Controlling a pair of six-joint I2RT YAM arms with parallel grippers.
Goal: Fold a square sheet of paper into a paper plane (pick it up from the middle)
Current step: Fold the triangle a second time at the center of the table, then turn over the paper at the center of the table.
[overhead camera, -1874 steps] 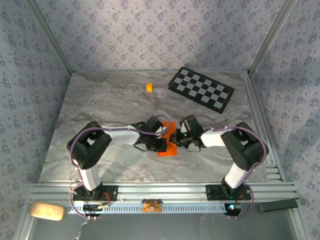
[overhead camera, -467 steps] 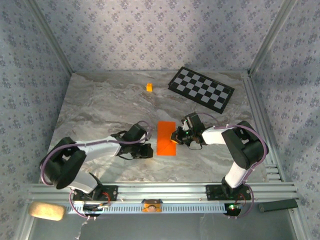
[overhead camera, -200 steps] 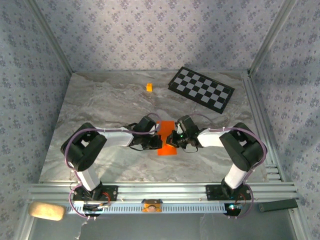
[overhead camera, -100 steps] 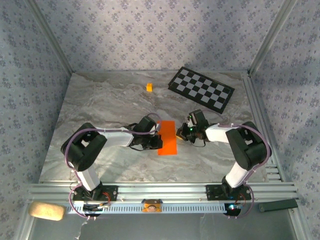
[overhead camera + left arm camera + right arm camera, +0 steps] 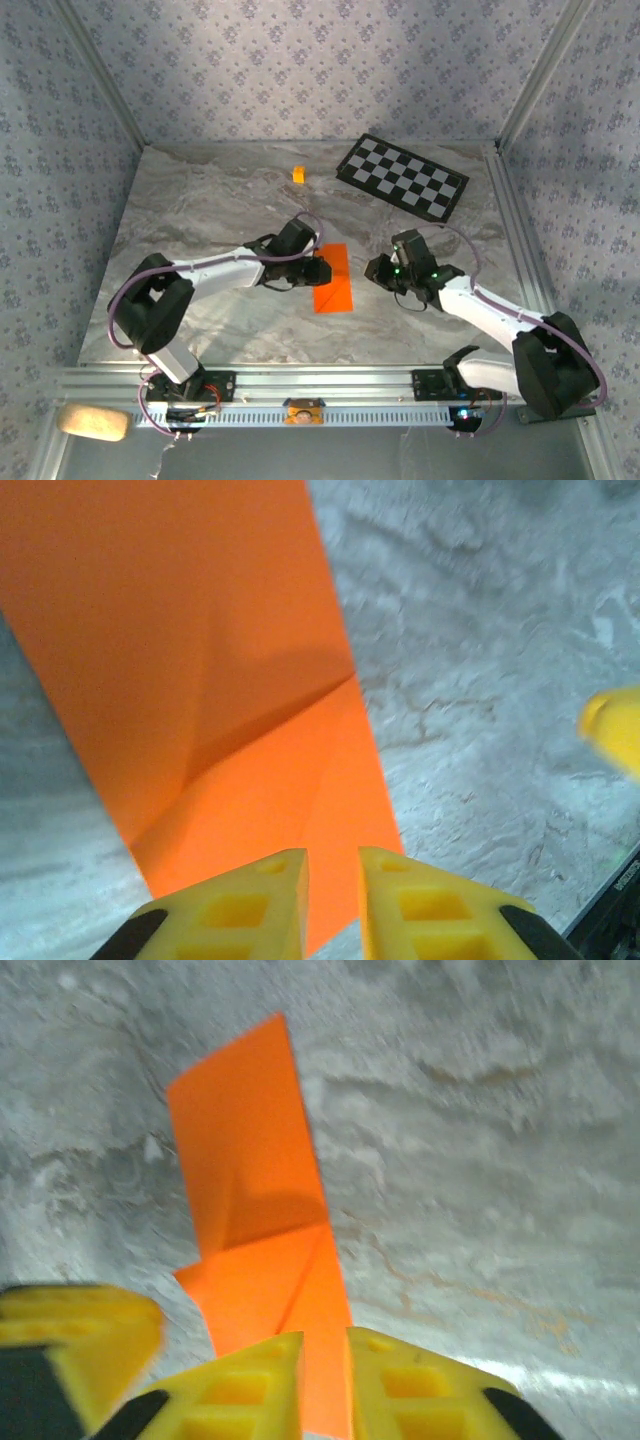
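Mid-table on the marble top (image 5: 200, 210), the folded orange paper sheet (image 5: 334, 282) (image 5: 220, 680) (image 5: 250, 1200) lies flat: narrow strip w/ diagonal crease. L gripper (image 5: 318, 270) (image 5: 333, 865) sits over its left edge, jaws cracked a slit, nothing pinched. R gripper (image 5: 375, 270) (image 5: 325, 1345) is just off the right side, clear of the paper, jaws barely apart, empty.

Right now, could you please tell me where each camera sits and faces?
Top external: above, behind the robot, looking down at the marble table; left arm and right arm show.
Left wrist: on the left gripper, facing the folded orange paper past its yellow fingers.
Right wrist: likewise on the right gripper.
Shared: the paper.
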